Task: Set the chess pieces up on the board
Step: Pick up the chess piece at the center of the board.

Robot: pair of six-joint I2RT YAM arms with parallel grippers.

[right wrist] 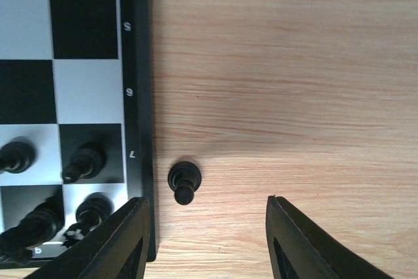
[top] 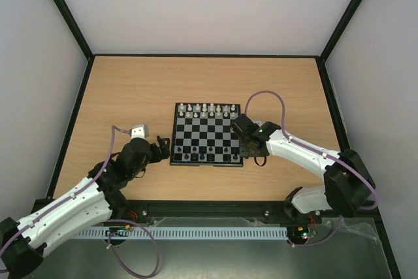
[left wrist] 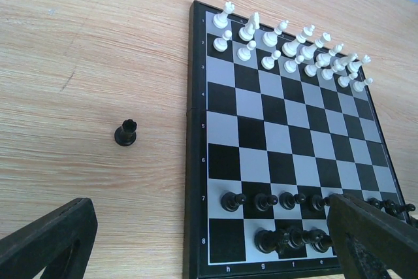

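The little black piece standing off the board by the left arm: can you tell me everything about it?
The black piece is small and shiny, plastic by its look, with a wide round base, a slimmer body and a notched top like a castle. It stands upright, alone on the wooden table, a little way off the board and its left border, level with row 5. Only the table touches it.

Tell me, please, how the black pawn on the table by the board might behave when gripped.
The pawn is tiny against the right gripper, so it is probably very light. Its narrow, rounded body may slip or tip if nudged off-centre. It looks rigid, likely hard plastic.
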